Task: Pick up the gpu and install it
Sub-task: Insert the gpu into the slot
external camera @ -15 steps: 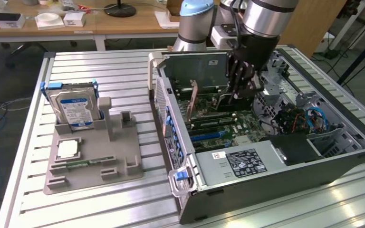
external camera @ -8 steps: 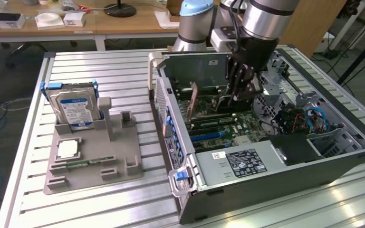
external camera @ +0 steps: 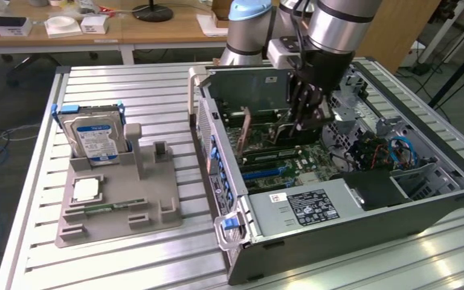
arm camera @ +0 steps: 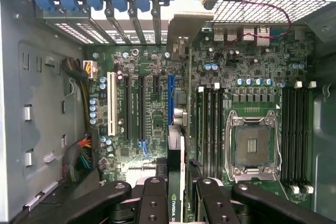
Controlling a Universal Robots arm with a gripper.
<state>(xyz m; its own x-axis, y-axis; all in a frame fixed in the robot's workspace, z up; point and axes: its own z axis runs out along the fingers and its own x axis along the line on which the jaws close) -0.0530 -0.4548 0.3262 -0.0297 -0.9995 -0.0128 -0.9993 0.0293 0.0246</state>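
Gpu (arm camera: 176, 153) is already picked up: we see the hand (arm camera: 179, 195) closed partly on its edge, holding it upright inside the case (external camera: 361, 232), just above the motherboard (arm camera: 152, 108). We judge it is not yet seated in a slot.

grey holder (external camera: 119, 199): flat on slatted bench (external camera: 95, 84), by its edge at the exterior view's left | blue-labelled hard drive (external camera: 95, 139): upright in holder's far slot | processor chip (external camera: 85, 190): flat in holder recess | RAM stick (external camera: 103, 207): lying just beside chip | wooden desk (external camera: 159, 30): beyond bench's far edge
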